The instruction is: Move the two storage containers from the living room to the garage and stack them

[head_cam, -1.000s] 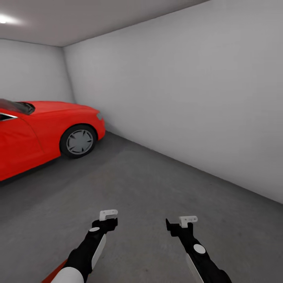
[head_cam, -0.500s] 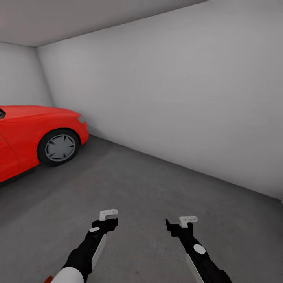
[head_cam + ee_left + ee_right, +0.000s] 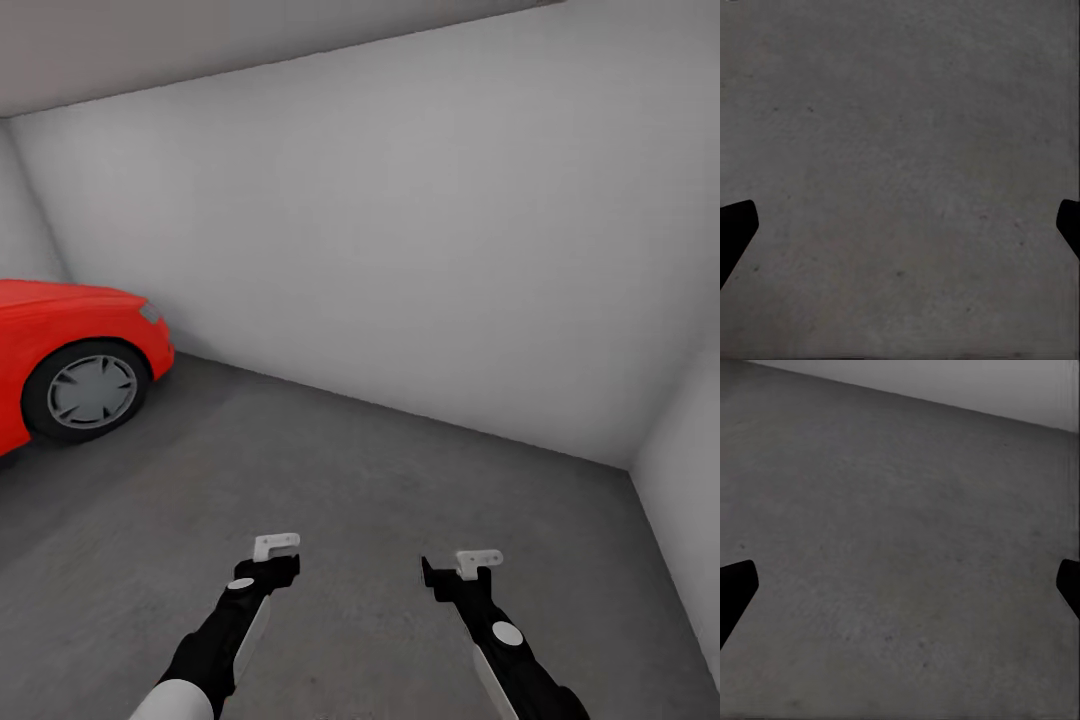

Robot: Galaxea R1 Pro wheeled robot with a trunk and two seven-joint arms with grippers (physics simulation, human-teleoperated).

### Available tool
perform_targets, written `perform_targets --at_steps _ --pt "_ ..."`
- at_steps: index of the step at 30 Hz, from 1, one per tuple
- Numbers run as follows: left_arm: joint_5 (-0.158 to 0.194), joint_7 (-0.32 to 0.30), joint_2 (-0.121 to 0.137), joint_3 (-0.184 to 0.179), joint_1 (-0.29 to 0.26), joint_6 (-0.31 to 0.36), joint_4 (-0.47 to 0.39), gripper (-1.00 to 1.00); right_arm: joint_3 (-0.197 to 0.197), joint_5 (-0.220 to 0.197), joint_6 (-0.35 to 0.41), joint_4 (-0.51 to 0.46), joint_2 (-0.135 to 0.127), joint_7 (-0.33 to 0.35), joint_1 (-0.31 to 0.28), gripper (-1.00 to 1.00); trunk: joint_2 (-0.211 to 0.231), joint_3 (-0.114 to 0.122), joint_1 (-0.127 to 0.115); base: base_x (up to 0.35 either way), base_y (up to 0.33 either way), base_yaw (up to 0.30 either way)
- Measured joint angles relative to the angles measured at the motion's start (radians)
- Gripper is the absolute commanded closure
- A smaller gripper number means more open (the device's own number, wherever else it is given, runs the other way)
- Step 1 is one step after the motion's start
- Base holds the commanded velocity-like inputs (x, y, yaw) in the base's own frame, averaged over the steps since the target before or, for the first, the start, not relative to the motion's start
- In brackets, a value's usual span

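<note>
Garage interior: left gripper (image 3: 275,547) and right gripper (image 3: 478,560), each with fingers spread wide and empty, hover above the dark grey concrete floor (image 3: 380,470), with a red car (image 3: 70,360) far left beside white-grey walls (image 3: 400,240).

A bare garage: the floor (image 3: 360,480) is dark grey rough concrete, evenly lit, with faint specks and mottling seen up close in both wrist views. It spreads beneath and ahead of the left end effector (image 3: 275,548) and the right end effector (image 3: 478,562). Beyond them stands a long plain white-grey wall (image 3: 400,240), meeting the floor in a straight line. A second wall (image 3: 690,500) closes the corner out past the right end effector. Far off to the left end effector's side sits the front of a red car (image 3: 70,340), its grey-spoked wheel (image 3: 85,390) resting on the concrete. A pale ceiling (image 3: 150,40) slopes overhead.
</note>
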Motion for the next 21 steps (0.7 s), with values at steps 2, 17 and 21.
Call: perform_targets --at_steps 2,17,21 --pt "0.000 0.000 0.000 0.000 0.000 0.000 0.000 -1.00 0.000 0.000 0.000 0.000 0.000 0.000 0.000 -1.00 0.000 0.002 0.000 -0.234 -0.191 -0.278" --pt "0.000 0.000 0.000 0.000 0.000 0.000 0.000 -1.00 0.000 0.000 0.000 0.000 0.000 0.000 0.000 -1.00 0.000 0.014 0.000 -0.029 -0.022 -0.278" --pt "0.000 0.000 0.000 0.000 0.000 0.000 0.000 -1.00 0.000 0.000 0.000 0.000 0.000 0.000 0.000 -1.00 0.000 0.017 0.000 0.000 0.000 -0.276"
